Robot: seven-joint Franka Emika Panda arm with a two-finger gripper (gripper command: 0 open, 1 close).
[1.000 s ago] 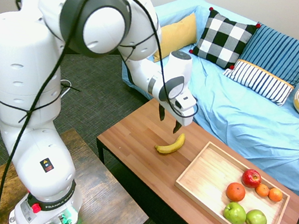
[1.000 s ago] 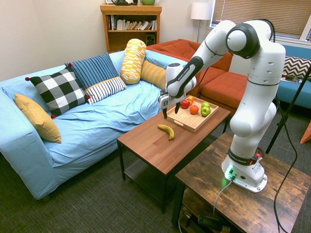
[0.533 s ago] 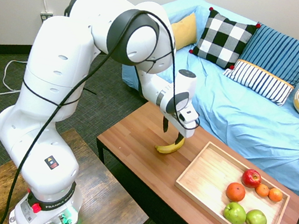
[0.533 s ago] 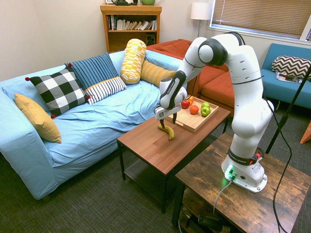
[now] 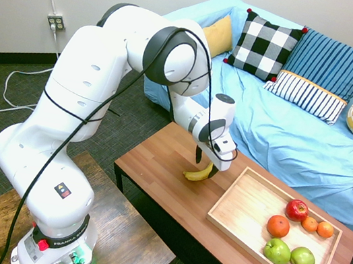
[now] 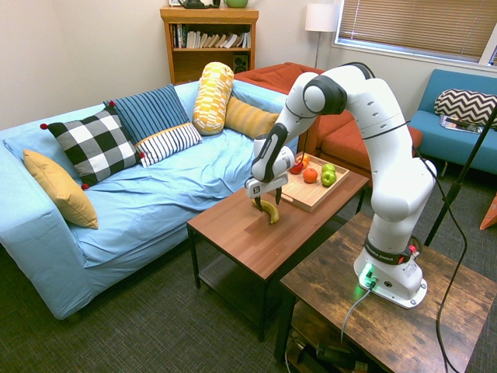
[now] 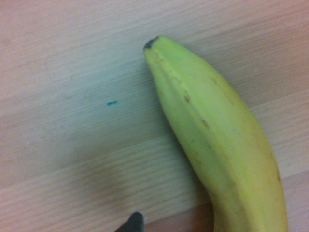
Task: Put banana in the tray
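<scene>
One banana, slantwise, dark tip toward sofa-opposite sideOne banana, long axis slanting across table

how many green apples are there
2: one green apple in the tray beside the larger orange, the other green apple next to it, nearer the tray's corner. None seem hidden.

"FRANKA" is printed on the dark band around the arm's base.
</scene>
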